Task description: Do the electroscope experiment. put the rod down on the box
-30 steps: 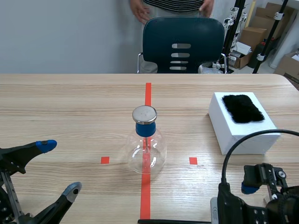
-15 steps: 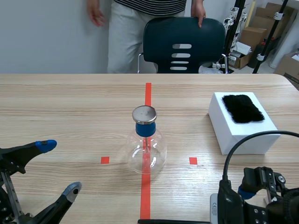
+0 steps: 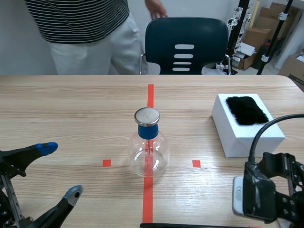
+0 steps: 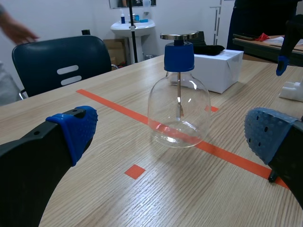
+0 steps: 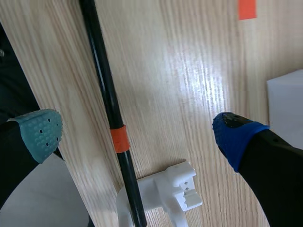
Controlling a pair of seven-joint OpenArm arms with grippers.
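1. The left gripper, at 8 o'clock in the scene view, is matt black, with two thick fingers narrowing toward their tips.
2. Its pads are dotted and blue. One looks greyer in the scene view.
3. The right gripper has one teal-green dotted pad and one deep blue.
4. The right arm, at 4 o'clock, is blocky and black. It has a pale grey plate on its side, and a black cable arching over it.
5. The person, at 11 o'clock, wears a black-and-white striped top and light trousers.
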